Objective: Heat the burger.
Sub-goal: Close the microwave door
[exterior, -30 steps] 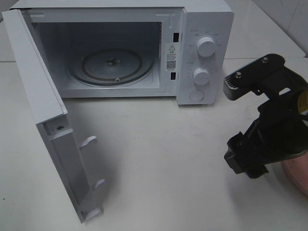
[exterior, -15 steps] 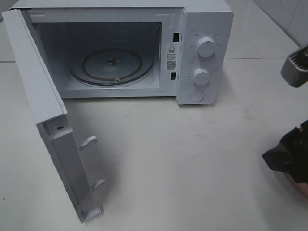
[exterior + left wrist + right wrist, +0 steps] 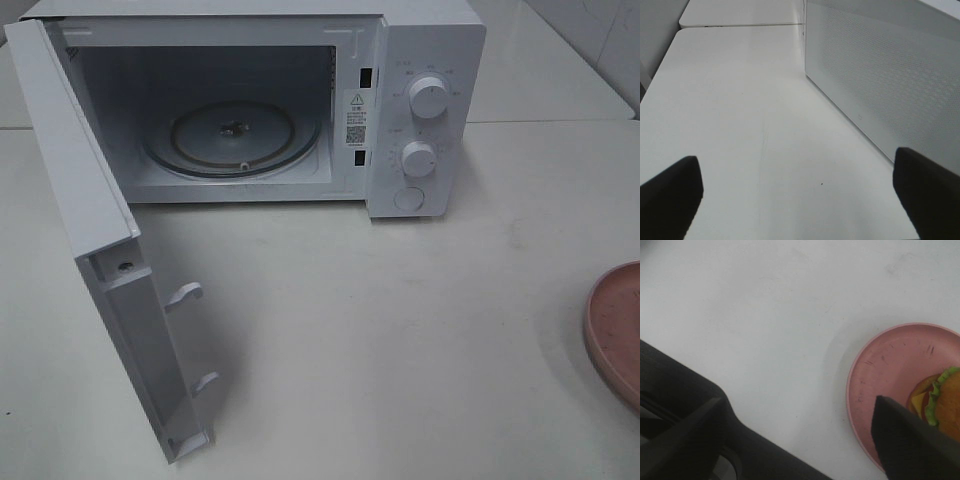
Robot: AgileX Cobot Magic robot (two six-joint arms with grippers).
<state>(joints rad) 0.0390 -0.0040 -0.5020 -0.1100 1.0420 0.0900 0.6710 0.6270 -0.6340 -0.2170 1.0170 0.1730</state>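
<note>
a: where is the burger with the green lettuce frill and yellow cheese (image 3: pixel 940 397)?

b: on the round pink plate (image 3: pixel 885 375), at three o'clock in the right wrist view. the high view catches only the plate's rim, at four o'clock.

a: the claws?

b: left gripper (image 3: pixel 795 192) spread wide, holding nothing, beside the white microwave's open door (image 3: pixel 885 85). right gripper (image 3: pixel 805 440) also parted, empty, one finger (image 3: pixel 910 445) over the plate.

One microwave (image 3: pixel 250 100), two dials (image 3: pixel 428 97), one button (image 3: pixel 409 199), one pink plate (image 3: pixel 615 330), one burger (image 3: pixel 940 402)
</note>
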